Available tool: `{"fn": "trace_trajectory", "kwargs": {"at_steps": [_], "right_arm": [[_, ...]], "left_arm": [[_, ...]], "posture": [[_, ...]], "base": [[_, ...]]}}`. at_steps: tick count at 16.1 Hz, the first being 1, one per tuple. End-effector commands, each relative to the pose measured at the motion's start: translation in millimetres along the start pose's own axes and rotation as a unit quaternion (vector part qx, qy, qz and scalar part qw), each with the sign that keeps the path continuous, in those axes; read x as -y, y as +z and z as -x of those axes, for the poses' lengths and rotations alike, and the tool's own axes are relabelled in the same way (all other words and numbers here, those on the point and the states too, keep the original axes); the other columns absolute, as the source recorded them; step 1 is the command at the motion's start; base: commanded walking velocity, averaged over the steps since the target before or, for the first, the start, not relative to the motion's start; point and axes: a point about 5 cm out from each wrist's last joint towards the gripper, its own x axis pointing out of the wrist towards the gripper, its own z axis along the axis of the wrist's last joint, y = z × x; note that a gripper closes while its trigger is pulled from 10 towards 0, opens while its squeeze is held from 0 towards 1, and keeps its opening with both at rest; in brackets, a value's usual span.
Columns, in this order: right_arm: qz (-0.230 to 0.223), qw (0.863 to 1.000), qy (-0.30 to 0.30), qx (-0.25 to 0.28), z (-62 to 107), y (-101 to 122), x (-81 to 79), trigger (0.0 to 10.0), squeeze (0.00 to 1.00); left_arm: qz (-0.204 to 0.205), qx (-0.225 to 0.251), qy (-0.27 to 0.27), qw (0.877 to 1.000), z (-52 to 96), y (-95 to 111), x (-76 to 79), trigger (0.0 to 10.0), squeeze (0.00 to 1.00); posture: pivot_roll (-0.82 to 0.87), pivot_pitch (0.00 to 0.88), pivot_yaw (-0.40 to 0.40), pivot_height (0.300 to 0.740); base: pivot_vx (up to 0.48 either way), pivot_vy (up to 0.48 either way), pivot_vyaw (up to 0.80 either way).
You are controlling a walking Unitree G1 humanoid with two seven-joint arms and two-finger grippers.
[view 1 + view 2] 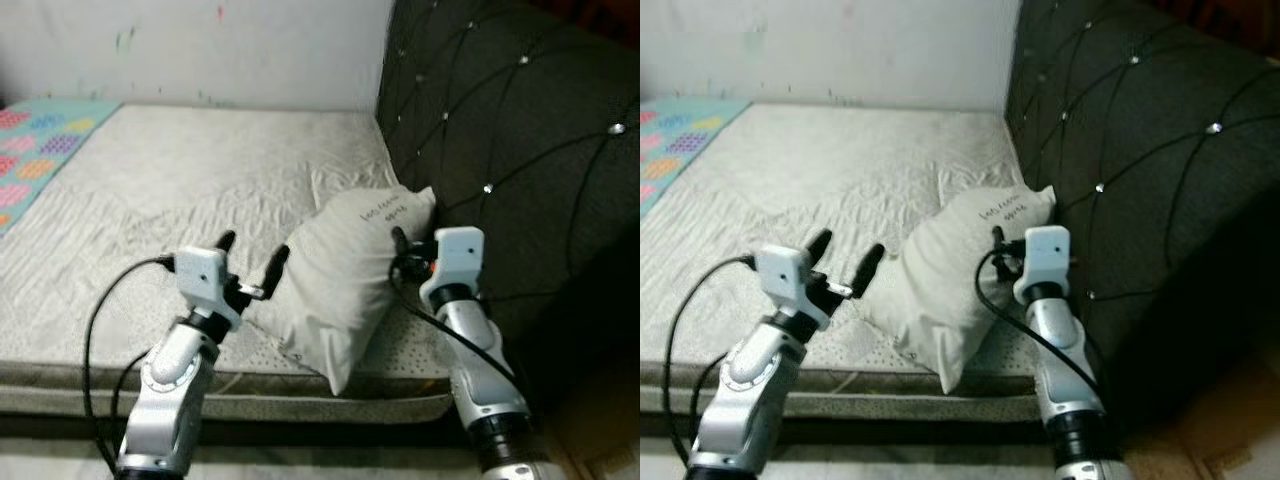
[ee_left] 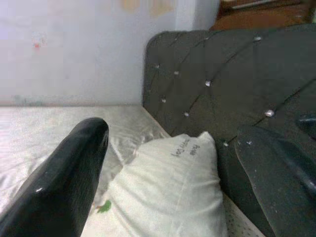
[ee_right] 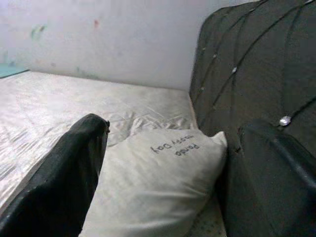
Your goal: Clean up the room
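A white pillow lies tilted on the bed, its far end leaning against the dark tufted headboard and its near corner hanging toward the mattress edge. The left tool hovers just beside the pillow's near-left side, its two black fingers spread apart and holding nothing. The right tool sits at the pillow's other side, between pillow and headboard; in its wrist view the fingers stand apart with the pillow between them, so it looks released too.

The step in hand appears to be taking up the pillow from both sides. It is soft, so each tool should pinch a good fold of fabric near opposite edges before lifting, and both should rise together, or the pillow may sag and slide off the bed.
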Motion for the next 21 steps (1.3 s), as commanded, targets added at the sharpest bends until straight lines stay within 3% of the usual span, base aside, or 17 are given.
{"fn": "trace_trajectory", "kwargs": {"at_steps": [1,13,21], "right_arm": [[0.002,1.0,0.003,0.004,-2.6,2.8,0.2,10.0,0.04],[0.004,1.0,-0.003,0.005,-3.2,2.3,1.6,10.0,0.0],[0.005,1.0,-0.008,0.004,-3.4,1.2,3.1,10.0,0.0]], "left_arm": [[-0.001,0.002,-0.008,1.0,-0.6,1.0,2.7,10.0,0.0],[0.0,0.002,-0.014,1.0,-0.1,1.0,3.2,10.0,0.0],[-0.002,-0.009,-0.001,1.0,-1.4,-1.7,1.2,10.0,0.0]], "posture": [[-0.04,0.0,-0.034,0.74],[-0.04,0.0,-0.03,0.74],[-0.05,0.0,-0.026,0.74]], "base": [[0.307,0.0,0.0],[0.357,0.0,0.0],[0.0,0.0,0.0]]}}
